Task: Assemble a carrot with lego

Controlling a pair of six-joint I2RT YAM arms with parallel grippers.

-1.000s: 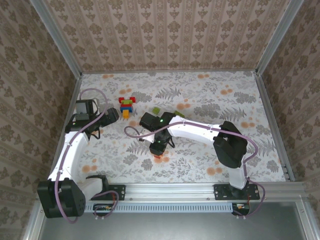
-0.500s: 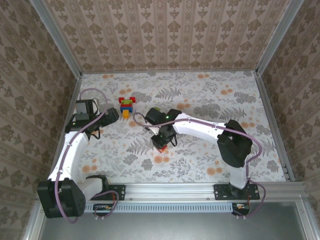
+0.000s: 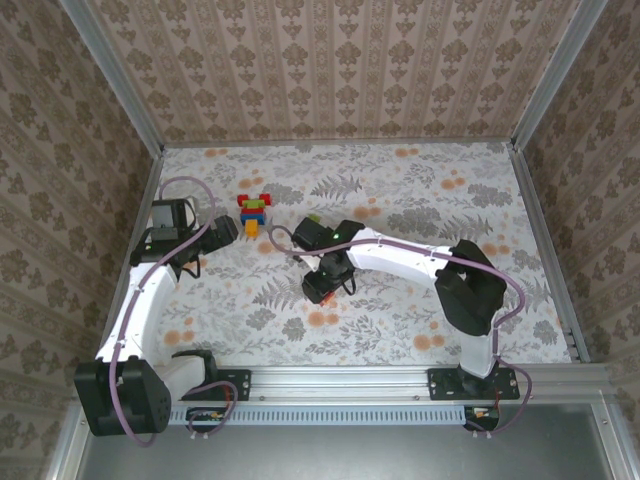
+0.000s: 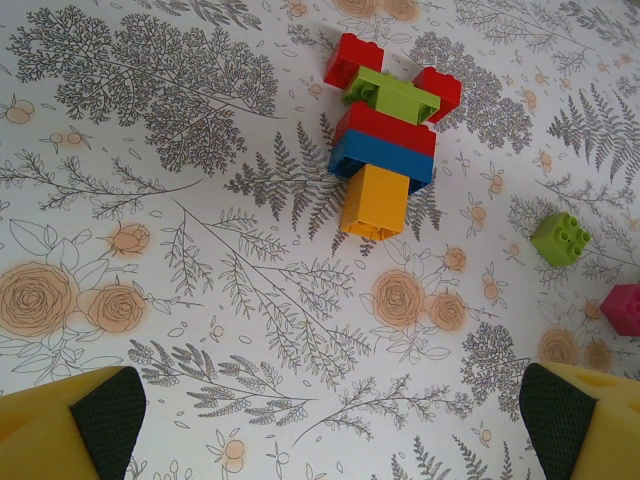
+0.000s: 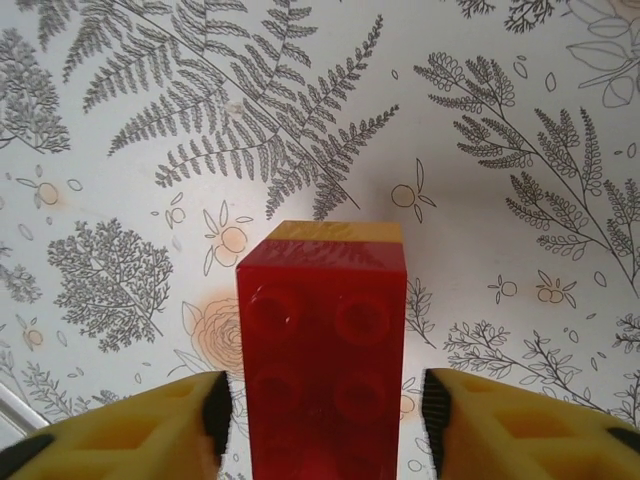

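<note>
Right end effector (image 5: 327, 400) hovers low over the middle of the floral counter (image 3: 430, 190). Its yellow fingers (image 5: 215, 405) are parted around a red lego brick (image 5: 325, 350), with a thin strip of counter showing on each side, so neither pad presses it. An orange brick (image 5: 335, 232) is joined to the far end of the red one, and the red studs face the wrist camera. The left end effector (image 4: 335, 415) hangs near the counter's left side with its fingers spread as wide as they go and nothing between them.

Just beyond the left end effector lies the built lego stack (image 4: 385, 130). At its far end, two red bricks flank a light green one. Nearer come a red layer, a blue layer and, closest, an orange brick. To the right of the stack, and apart from it, sits a loose light green brick (image 4: 560, 238). A magenta brick (image 4: 622, 308) lies near that one, cut off by the left wrist view's edge.
</note>
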